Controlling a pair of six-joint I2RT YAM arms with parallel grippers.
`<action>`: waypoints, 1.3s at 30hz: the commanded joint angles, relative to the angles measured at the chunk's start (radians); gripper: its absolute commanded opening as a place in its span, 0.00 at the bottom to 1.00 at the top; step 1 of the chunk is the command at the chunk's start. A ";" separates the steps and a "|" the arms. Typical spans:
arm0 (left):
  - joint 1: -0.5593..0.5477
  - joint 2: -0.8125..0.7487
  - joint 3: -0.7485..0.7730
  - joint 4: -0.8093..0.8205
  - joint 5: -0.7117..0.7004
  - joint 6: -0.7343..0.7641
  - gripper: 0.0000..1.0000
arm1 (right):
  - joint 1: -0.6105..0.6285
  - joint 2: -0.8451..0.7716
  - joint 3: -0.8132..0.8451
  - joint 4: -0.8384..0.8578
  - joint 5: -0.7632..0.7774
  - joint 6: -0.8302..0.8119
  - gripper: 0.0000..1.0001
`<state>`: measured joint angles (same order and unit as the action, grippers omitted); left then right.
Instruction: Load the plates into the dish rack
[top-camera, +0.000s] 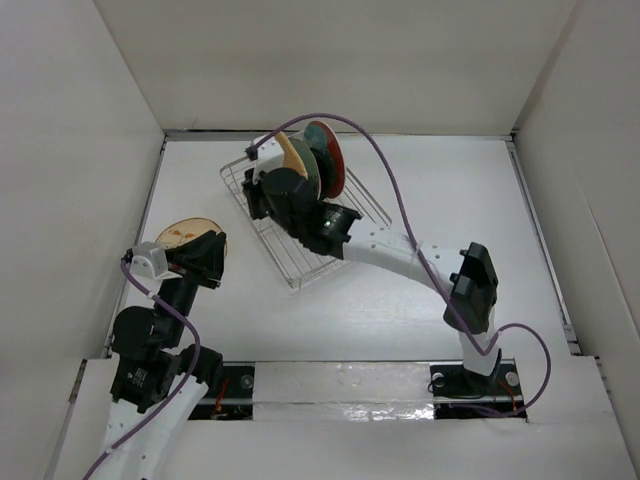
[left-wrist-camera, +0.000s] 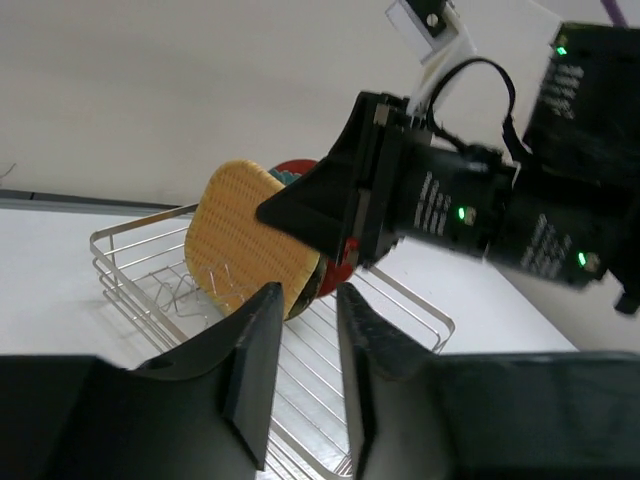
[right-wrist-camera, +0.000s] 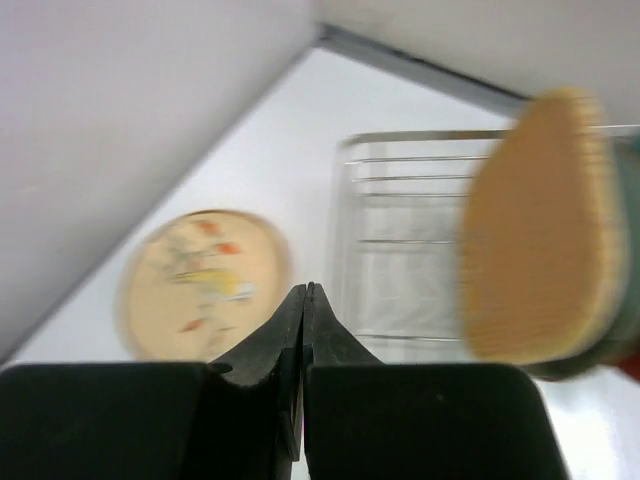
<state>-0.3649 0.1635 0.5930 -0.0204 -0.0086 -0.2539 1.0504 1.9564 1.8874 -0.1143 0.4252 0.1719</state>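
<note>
An orange woven plate (right-wrist-camera: 540, 230) stands on edge in the wire dish rack (top-camera: 290, 262), next to a green plate (top-camera: 328, 158), likely propped upright by the prongs. The right gripper (right-wrist-camera: 303, 310) hovers beside them, fingers pressed together and empty. A pale flowered plate (top-camera: 180, 230) lies flat on the bench (top-camera: 420, 190) just beside the left gripper (left-wrist-camera: 305, 350), whose fingers are slightly spread and empty, apparently placed to take it next.
</note>
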 joint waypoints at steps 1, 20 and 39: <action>-0.005 -0.022 0.024 0.039 -0.051 -0.001 0.22 | 0.081 0.047 -0.031 0.093 -0.077 0.186 0.00; -0.005 -0.105 0.024 0.043 -0.134 -0.013 0.21 | 0.168 0.464 0.190 -0.036 -0.006 0.632 0.54; -0.014 -0.102 0.019 0.042 -0.105 -0.013 0.24 | 0.086 0.671 0.274 0.094 -0.086 0.902 0.63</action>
<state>-0.3710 0.0689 0.5930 -0.0200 -0.1280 -0.2668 1.1503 2.5729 2.1086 -0.0437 0.3538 1.0107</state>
